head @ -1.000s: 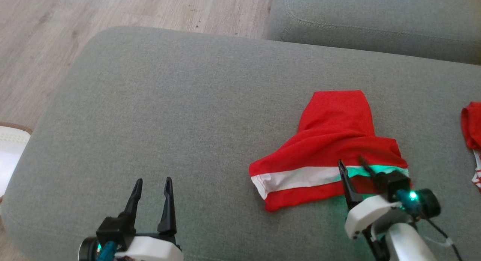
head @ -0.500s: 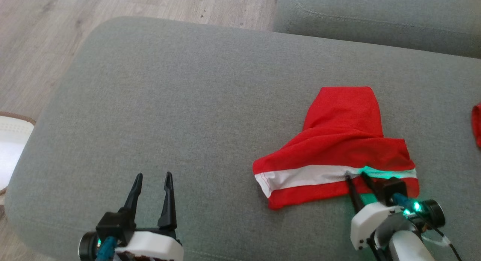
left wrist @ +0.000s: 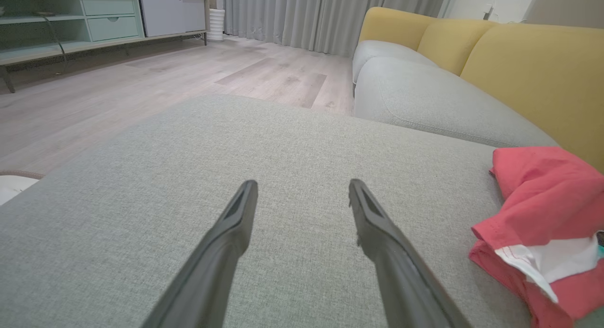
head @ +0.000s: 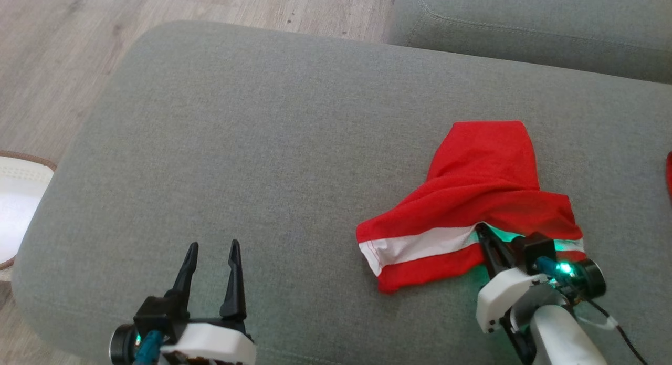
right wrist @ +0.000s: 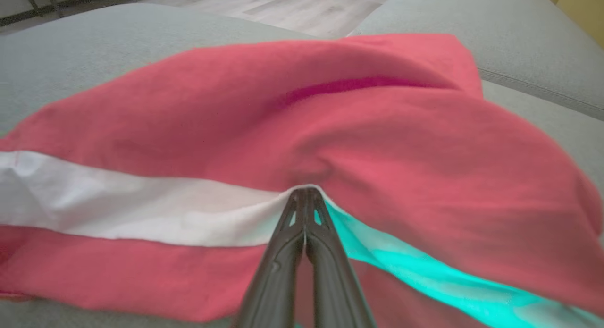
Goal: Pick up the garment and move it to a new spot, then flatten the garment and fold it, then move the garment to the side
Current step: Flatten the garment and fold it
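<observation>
The garment (head: 483, 191) is a red piece with a white band, lying crumpled on the right of the grey cushion (head: 262, 144). My right gripper (head: 480, 229) is at its near edge, shut on the white band, and the cloth puckers at the fingertips. The right wrist view shows the garment (right wrist: 330, 130) with my right gripper (right wrist: 306, 191) pinched shut where the white stripe meets the red. My left gripper (head: 212, 244) stands open over bare cushion at the lower left, well clear of the cloth. From the left wrist, the left gripper (left wrist: 302, 184) is open and the garment (left wrist: 538, 191) lies to the right.
A second red cloth (head: 669, 176) peeks in at the right edge. A white woven object (head: 16, 197) sits on the wooden floor (head: 52, 39) to the left. Another grey seat cushion (head: 525, 23) lies beyond, with yellow backrests (left wrist: 533, 68).
My right gripper has closed on the white band, and the fabric now bunches at its tips. The head camera has shifted slightly. The left gripper has stayed open and still.
</observation>
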